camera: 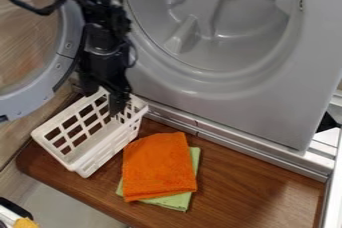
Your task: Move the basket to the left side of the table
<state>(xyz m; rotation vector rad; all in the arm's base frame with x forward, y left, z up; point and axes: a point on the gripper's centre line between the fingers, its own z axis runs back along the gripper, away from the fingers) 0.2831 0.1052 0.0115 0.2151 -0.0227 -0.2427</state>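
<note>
At the near left corner, a yellow piece (25, 223) sits by a white and black object (8, 215), both cut off by the view's edge; beyond them lies the brown wooden counter (247, 187) with a rounded near left corner. Near its middle, a folded light green cloth (175, 201) lies under a folded bright orange cloth (157, 167), its edges showing past the orange one at the near side and on the right.

Just left of the cloths, on the left part of the counter, is the white rectangular plastic basket (112, 153) with a grid of openings in its walls; its open top faces up. The black end effector (104, 97) hangs down at the basket's far end, partly over the inside, so that most of the basket reaches from it toward the near left; whether it is clenched on the rim or released, I cannot tell.

Behind the basket and cloths runs a silver metal rail (270, 157); above it stands a grey front panel (267, 112) with a large round opening, and a round grey-framed door (48, 81) is at the left.
</note>
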